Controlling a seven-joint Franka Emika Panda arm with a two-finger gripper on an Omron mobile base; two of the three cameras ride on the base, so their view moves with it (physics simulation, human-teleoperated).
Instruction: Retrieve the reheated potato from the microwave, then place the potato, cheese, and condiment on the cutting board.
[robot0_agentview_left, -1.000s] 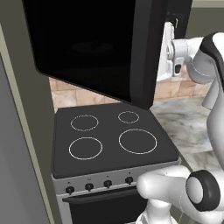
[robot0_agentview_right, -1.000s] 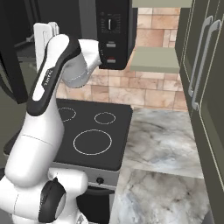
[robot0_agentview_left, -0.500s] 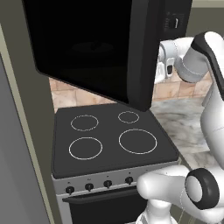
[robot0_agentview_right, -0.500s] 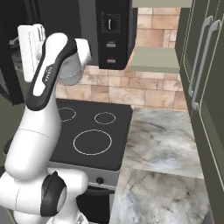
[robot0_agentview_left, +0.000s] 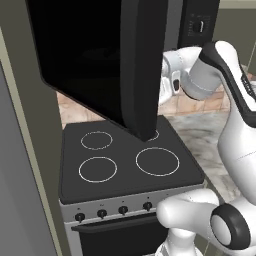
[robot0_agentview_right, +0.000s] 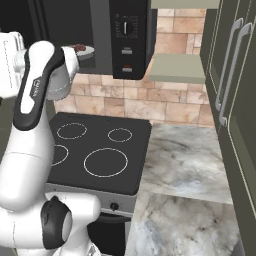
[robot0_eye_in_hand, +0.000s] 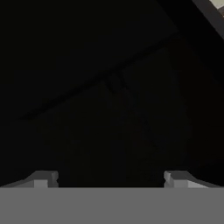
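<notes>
The black microwave (robot0_agentview_right: 128, 37) hangs above the stove, and its dark door (robot0_agentview_left: 100, 60) is swung wide open toward me. Inside the cavity, a small brownish potato (robot0_agentview_right: 79, 48) lies on a pale plate (robot0_agentview_right: 86, 51). My gripper (robot0_eye_in_hand: 109, 178) is open with nothing between its fingertips (robot0_eye_in_hand: 43, 177), and it faces a dark surface at close range. The white hand (robot0_agentview_left: 169, 75) sits just behind the door's free edge, and it also appears at the far left of the right base view (robot0_agentview_right: 10, 52). The cheese, condiment and cutting board are out of view.
A black four-ring stovetop (robot0_agentview_left: 125, 160) lies directly below the microwave. A marble counter (robot0_agentview_right: 185, 165) runs to its right under a tiled wall. Tall dark cabinets with long handles (robot0_agentview_right: 232, 65) stand at the far right, and a grey-green panel (robot0_agentview_left: 20, 165) stands at the left.
My hand has swung leftward across the front of the microwave. The door has opened wider along with it. The fingers remain wide apart.
</notes>
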